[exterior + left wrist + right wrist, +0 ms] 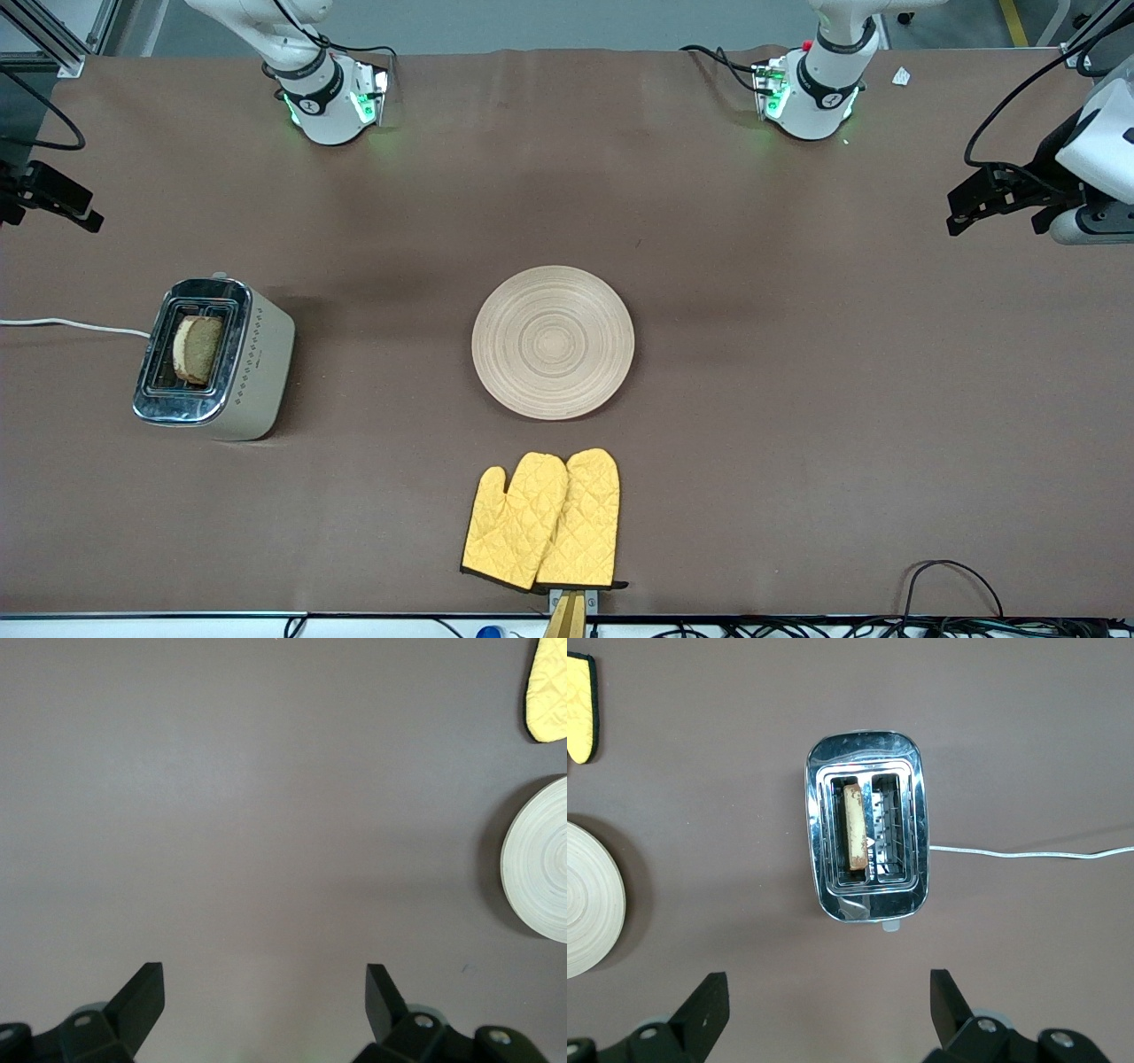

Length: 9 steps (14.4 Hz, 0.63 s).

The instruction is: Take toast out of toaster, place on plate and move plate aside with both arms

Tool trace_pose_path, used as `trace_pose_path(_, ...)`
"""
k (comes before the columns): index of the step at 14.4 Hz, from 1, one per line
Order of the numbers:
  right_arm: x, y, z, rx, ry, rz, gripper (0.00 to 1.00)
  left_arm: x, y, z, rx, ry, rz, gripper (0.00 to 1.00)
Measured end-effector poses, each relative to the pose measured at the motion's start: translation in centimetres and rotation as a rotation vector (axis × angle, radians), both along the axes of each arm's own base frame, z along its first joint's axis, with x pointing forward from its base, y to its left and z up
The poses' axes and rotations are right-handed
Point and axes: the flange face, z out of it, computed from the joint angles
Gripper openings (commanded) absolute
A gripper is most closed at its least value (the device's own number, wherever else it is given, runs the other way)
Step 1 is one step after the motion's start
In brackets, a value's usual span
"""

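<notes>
Toast [197,349] upright in toaster [215,359] slot, toward right arm's end from plate [553,342]. Right gripper [826,1010] spread above toaster; left gripper [264,1001] spread, waiting over bare table. My worry: off-centre pinch snags slot wires, tips toaster.

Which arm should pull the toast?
Right. The right gripper hangs over the toaster with jaws open, the toast upright in one slot. The left gripper is over bare table, beside the plate.
</notes>
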Motion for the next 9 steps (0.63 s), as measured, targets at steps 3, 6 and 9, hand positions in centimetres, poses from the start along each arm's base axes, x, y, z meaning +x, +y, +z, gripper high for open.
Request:
trace_pose_path(3,0.4,0.0,-0.2,0.008,-0.010,0.000,1.00,0.0,0.0,0.0,0.000,0.000,0.000,1.00)
trace_pose_path(6,0.8,0.1,-0.7,0.015,-0.011,0.001,1.00,0.0,0.0,0.0,0.000,0.000,0.000,1.00)
trace_pose_path(9,1.5,0.0,-2.8,0.016,-0.009,0.000,1.00,0.0,0.0,0.0,0.000,0.000,0.000,1.00)
